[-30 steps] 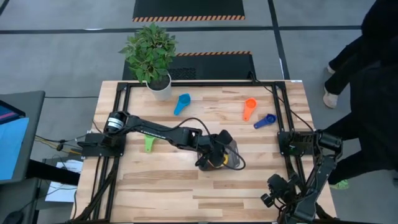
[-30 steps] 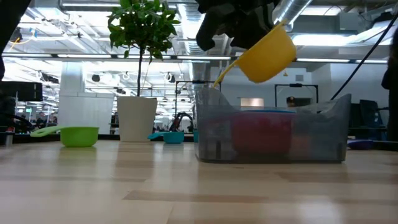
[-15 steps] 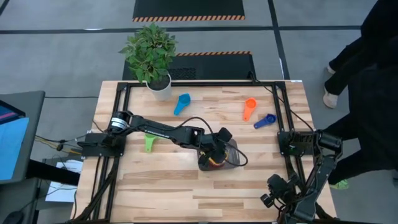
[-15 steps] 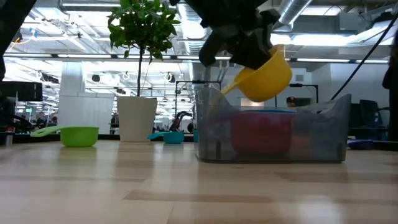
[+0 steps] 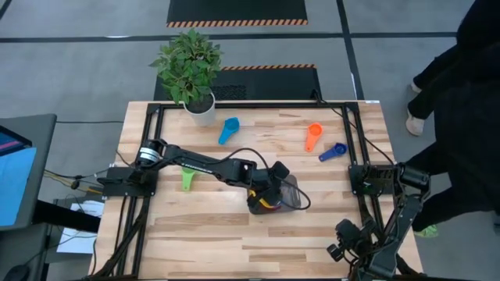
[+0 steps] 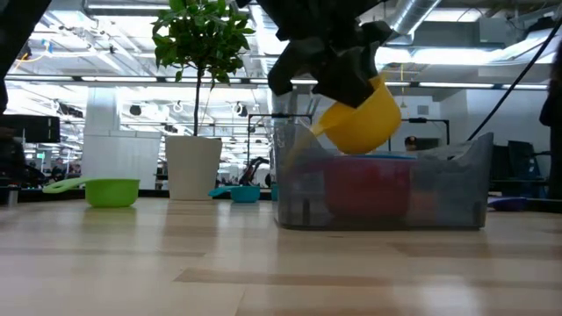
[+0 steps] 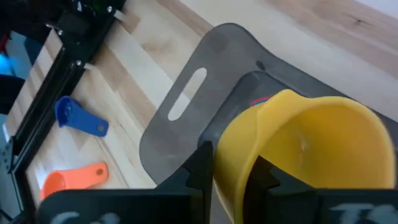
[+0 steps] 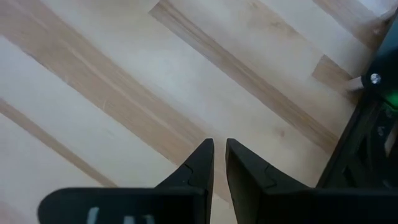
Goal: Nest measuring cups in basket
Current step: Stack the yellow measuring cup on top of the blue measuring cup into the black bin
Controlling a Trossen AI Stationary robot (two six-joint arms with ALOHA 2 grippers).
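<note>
My left gripper [image 5: 266, 197] hangs over the grey translucent basket [image 5: 291, 193], starting to open on the yellow measuring cup [image 6: 358, 118], which is tilted just above the basket's rim [image 6: 386, 156]. A red cup [image 6: 369, 189] sits inside the basket with a blue rim above it. The green cup [image 5: 187, 179], light blue cup [image 5: 228, 129], orange cup [image 5: 313, 136] and dark blue cup [image 5: 333, 151] lie on the table. My right gripper [image 8: 219, 155] waits slightly open above bare wood at the table's near right corner. My left gripper is around the yellow cup's side wall at the rim [image 7: 231, 171], with one finger [image 7: 202, 163] outside the bowl and the other [image 7: 262, 177] inside it. It comes from above. The cup is lifted clear and tilted over the basket [image 7: 186, 106].
A white plant pot [image 5: 200, 109] with a leafy plant stands at the table's far left. Black frame rails run along the left and right table edges. A person in dark clothing [image 5: 461, 117] stands beyond the right edge. Bare wood lies along the near side.
My left gripper has come down toward the basket, starting to open on the yellow cup. The cup has dropped from well above the basket to just over its rim, still tilted.
</note>
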